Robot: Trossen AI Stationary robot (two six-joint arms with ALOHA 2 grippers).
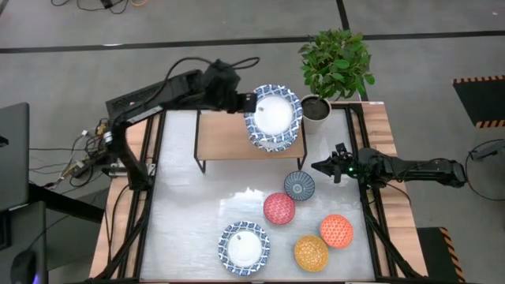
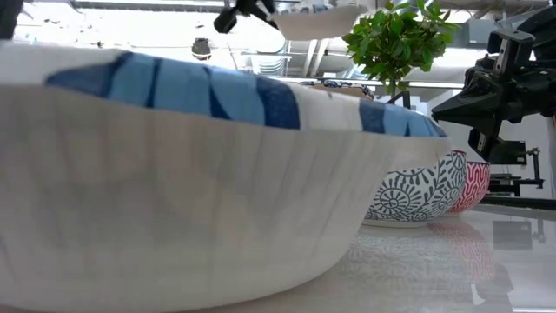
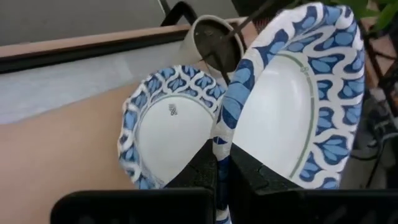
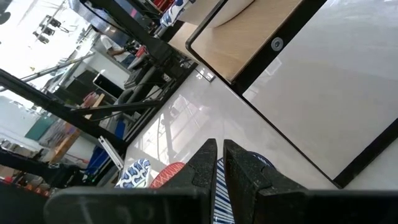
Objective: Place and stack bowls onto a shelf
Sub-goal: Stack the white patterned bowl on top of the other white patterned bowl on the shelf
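Observation:
My left gripper (image 1: pixel 249 102) is shut on a wide blue-and-white bowl (image 1: pixel 276 110) over the right end of the light-wood shelf (image 1: pixel 225 136). Below it another wide bowl (image 1: pixel 272 140) rests on the shelf board (image 3: pixel 62 149). In the left wrist view the held bowl (image 3: pixel 292 93) shows beside the resting one (image 3: pixel 168 127). My right gripper (image 1: pixel 319 167) hangs shut off the far right side of the grey-blue small bowl (image 1: pixel 299 185). The pink-red (image 1: pixel 278 208), orange-red (image 1: pixel 337 230) and yellow-orange (image 1: pixel 310 252) small bowls and one wide bowl (image 1: pixel 244 246) stand on the table. My left gripper pinches the held bowl's rim (image 3: pixel 222 146) on its left side, one finger inside the bowl and one outside. The fingers come slanting down from the table's left. The bowl is lifted clear, above the wide bowl on the shelf.
A potted plant (image 1: pixel 335 63) in its pot (image 3: pixel 214 40) stands at the table's far right corner, close behind the shelf's right end. In the low view the near wide bowl (image 2: pixel 174 174) fills the foreground. The shelf's left half is bare wood.

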